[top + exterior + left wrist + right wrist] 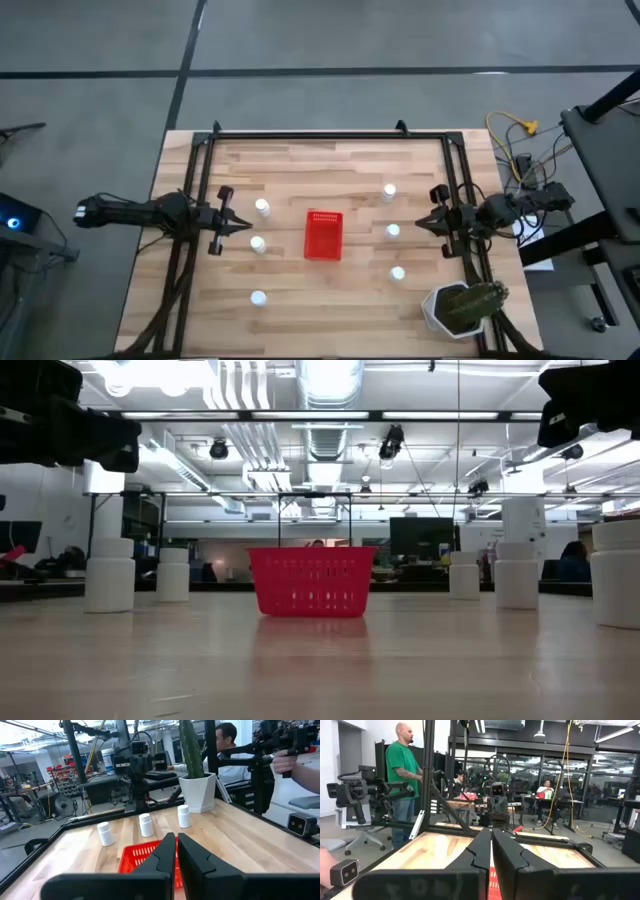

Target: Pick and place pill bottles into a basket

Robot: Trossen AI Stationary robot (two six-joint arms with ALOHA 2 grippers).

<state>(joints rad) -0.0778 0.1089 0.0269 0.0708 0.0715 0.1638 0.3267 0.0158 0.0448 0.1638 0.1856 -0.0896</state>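
The red basket [322, 235] stands on its base at the table's middle; it also shows in the low view [312, 582]. Three white pill bottles stand upright to its left [262, 208] [258, 244] [259, 298] and three to its right [389, 192] [393, 232] [398, 273]. My left gripper [243, 227] hovers shut and empty at the table's left side, between two of the left bottles, pointing at the basket. My right gripper [421, 224] hovers shut and empty at the right side, pointing at the basket. The left wrist view shows the basket [142, 857] and the three right bottles [145, 825].
A white pot with a green plant [460, 308] stands at the table's near right corner. A black frame [330, 135] runs along the table's far, left and right edges. People stand and sit beyond the table [404, 775]; a hand [287, 762] holds a device beside it.
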